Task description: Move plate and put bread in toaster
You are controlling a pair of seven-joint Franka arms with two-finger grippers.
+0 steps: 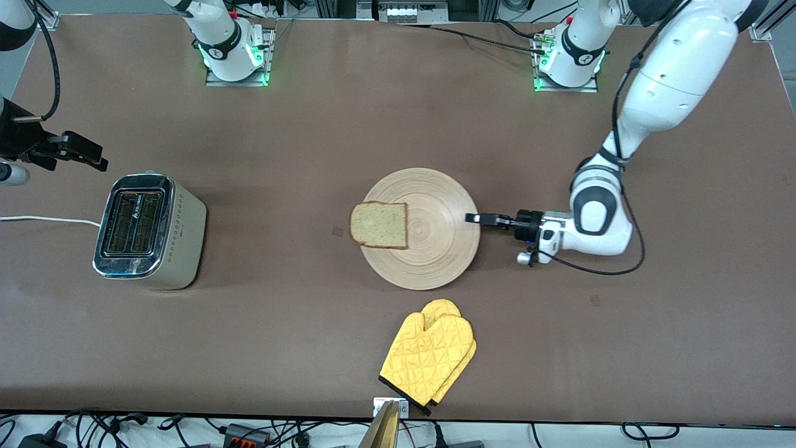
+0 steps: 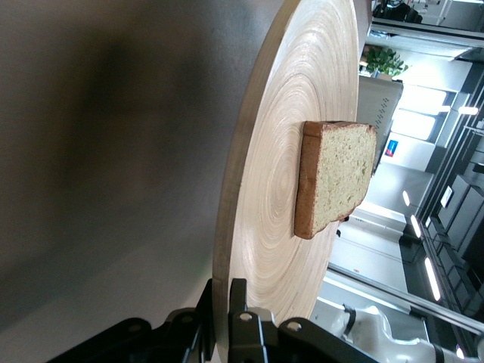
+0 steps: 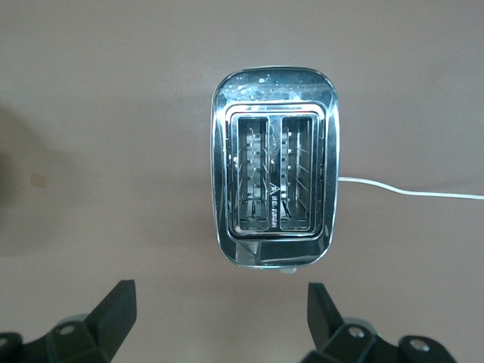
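The light-wood plate point(image 1: 435, 261) is held up over the middle of the table with the bread point(image 1: 379, 225) on it, at the rim toward the right arm's end. My left gripper point(image 1: 474, 218) is shut on the plate's rim at the left arm's end. In the left wrist view the fingers point(image 2: 240, 296) clamp the plate point(image 2: 280, 219), and the bread point(image 2: 340, 178) lies farther along it. The toaster point(image 1: 149, 230) stands toward the right arm's end, slots up and empty. My right gripper point(image 1: 93, 155) is open and empty, over the table beside the toaster point(image 3: 274, 178).
A yellow oven mitt point(image 1: 430, 356) lies nearer to the front camera than the plate, close to the table's edge. The toaster's white cord point(image 1: 43, 219) runs off the table's right-arm end; it also shows in the right wrist view point(image 3: 408, 190).
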